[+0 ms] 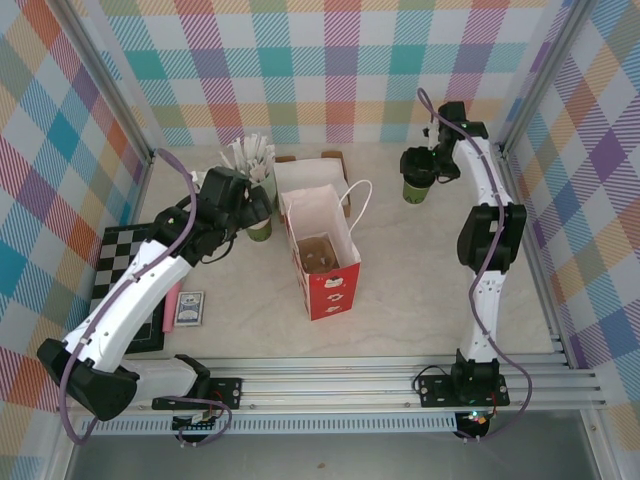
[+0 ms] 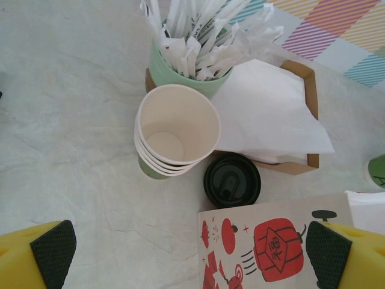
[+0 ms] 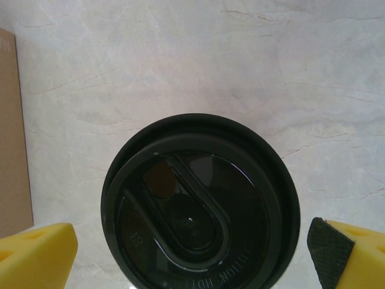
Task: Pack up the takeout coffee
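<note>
Takeout coffee point(image 1: 417, 186): green paper cup with a glossy round black lid point(image 3: 198, 211) — I see it at the far right of the table point(image 1: 420, 290), well apart from the paper bag point(image 1: 320, 250).
Right gripper point(image 3: 192, 256): yellow fingers spread either side of the lid, not touching it.
Left gripper point(image 2: 191, 251): spread wide above the stacked cups point(image 2: 176, 129).
Bag detail: white with red print, upright — I can't make out its contents.

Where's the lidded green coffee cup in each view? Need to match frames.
Top external: lidded coffee cup at back right.
Left wrist: green sliver at the right edge, probably it; too cropped to be sure.
Right wrist: its black lid, lower centre, seen from above.
Shared landmark: red-printed paper bag, in top external and left wrist views.
</note>
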`<state>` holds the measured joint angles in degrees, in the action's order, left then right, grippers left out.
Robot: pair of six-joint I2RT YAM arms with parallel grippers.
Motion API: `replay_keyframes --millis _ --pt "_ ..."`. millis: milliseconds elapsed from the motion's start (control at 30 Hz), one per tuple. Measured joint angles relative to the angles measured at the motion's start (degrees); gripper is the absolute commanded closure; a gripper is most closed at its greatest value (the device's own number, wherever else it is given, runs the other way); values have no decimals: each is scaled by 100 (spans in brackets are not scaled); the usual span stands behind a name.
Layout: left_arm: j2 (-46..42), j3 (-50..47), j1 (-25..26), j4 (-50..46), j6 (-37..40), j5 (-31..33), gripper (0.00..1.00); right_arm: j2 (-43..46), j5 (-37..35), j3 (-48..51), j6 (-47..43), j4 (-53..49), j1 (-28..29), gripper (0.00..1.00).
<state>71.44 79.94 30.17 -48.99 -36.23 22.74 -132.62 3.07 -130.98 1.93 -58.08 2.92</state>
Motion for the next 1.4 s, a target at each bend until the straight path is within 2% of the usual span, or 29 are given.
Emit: replay_keyframes --millis 500,767,1000,1200,1400 --pt "162 0 -31 2 -22 39 0 -400 155 -125 107 -118 0 0" --pt "164 -2 -33 2 -22 37 0 -411 264 -157 170 -118 0 13" --pt "157 -87 -33 4 -22 37 0 -400 267 -144 136 -114 0 16" --pt "151 -216 -33 52 48 -17 0 243 597 938 -105 144 0 18" --pt "136 -247 -39 389 479 -402 0 1191 1152 2317 -909 291 2 18"
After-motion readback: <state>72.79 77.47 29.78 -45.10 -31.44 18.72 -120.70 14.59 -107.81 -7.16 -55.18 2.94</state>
